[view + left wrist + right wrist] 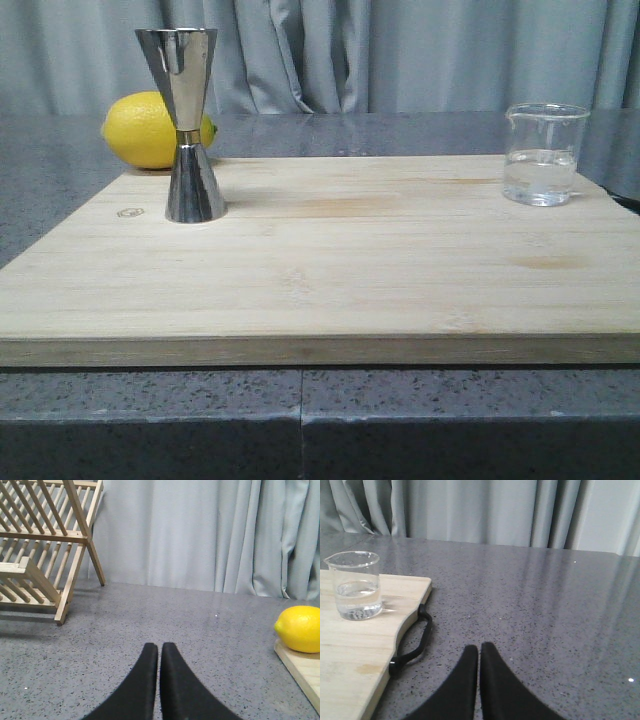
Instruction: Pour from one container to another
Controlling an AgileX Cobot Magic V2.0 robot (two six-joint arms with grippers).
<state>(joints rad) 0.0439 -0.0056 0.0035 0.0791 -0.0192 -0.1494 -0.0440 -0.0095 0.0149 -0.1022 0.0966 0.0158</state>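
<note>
Both of our grippers sit low over the grey stone counter, off the sides of the cutting board, and neither shows in the front view. Our left gripper [160,652] has its black fingers pressed together with only a hairline slit between them, holding nothing; our right gripper [479,655] is closed the same way and just as empty. We judge this to be a resting pose ahead of any reach, since nothing of the task is touched yet.

Nearest to us lies the wooden cutting board [320,290], a flat stage that keeps both vessels level and raised off the counter [300,400]. A black strap handle [412,647] hangs off its right edge, close to our right gripper.

Further back on the board, toward the right corner, stands the glass beaker [544,155], upright and partly filled with clear liquid, its pouring lip at the rim. It sits on our right arm's side, so we expect that arm to take it. Well apart from it, on the left side of the board, stands the steel jigger [190,125], upright with its upper cone open to receive the pour.

Behind the jigger, on the board's far left corner, rests a lemon [150,130]. A wooden dish rack [45,545] stands away to the left, and grey curtains [400,55] close off the back.
</note>
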